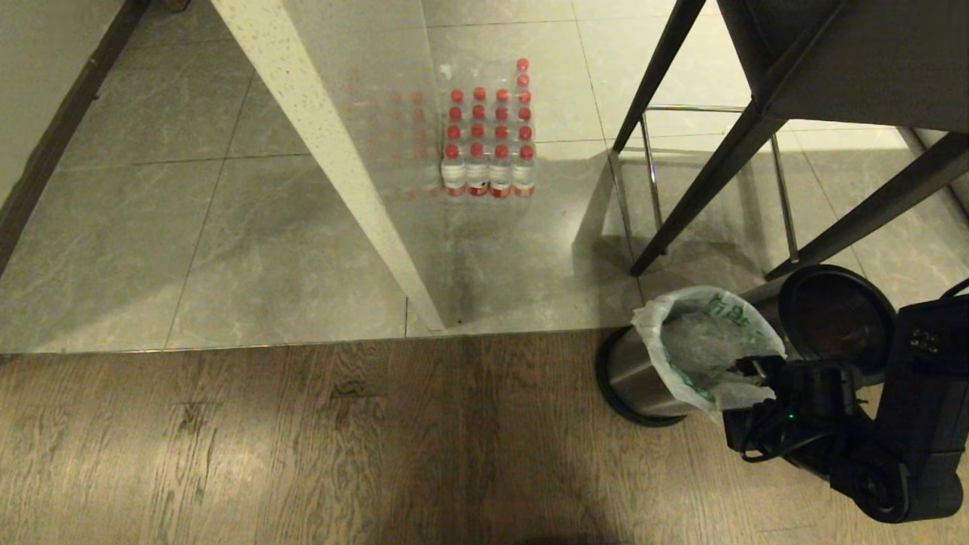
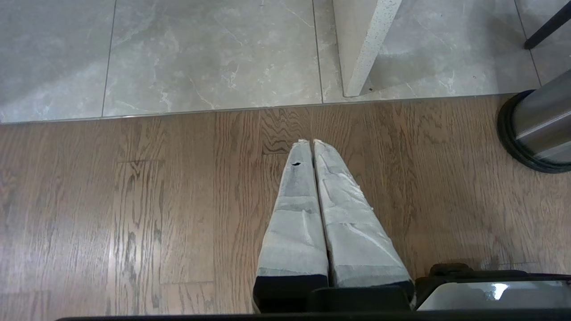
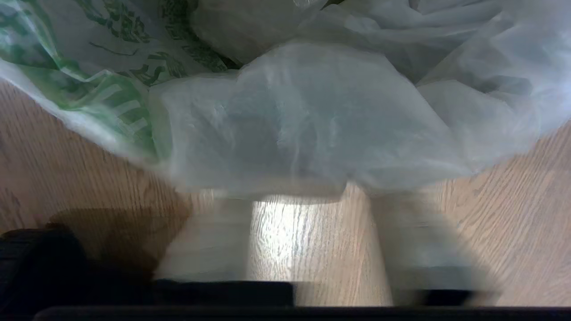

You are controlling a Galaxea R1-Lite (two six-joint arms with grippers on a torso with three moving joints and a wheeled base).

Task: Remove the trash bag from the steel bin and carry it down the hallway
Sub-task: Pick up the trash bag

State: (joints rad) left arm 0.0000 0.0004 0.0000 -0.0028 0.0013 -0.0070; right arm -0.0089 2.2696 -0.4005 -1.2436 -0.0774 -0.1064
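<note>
Jaws of the right gripper (image 3: 308, 196) straddle the trash bag (image 1: 700, 344) rim, partly closed, lower right of frame, above the steel bin (image 1: 636, 371).

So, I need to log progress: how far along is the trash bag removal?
Early stage. Done: the right gripper has reached the trash bag, its fingers spread at the bag's overhanging edge. In hand: closing on that plastic; a firm grip isn't visible. Left: the bag still lines the steel bin, so lifting it out and carrying it down the hallway remain. The left gripper hangs shut, idle.
</note>
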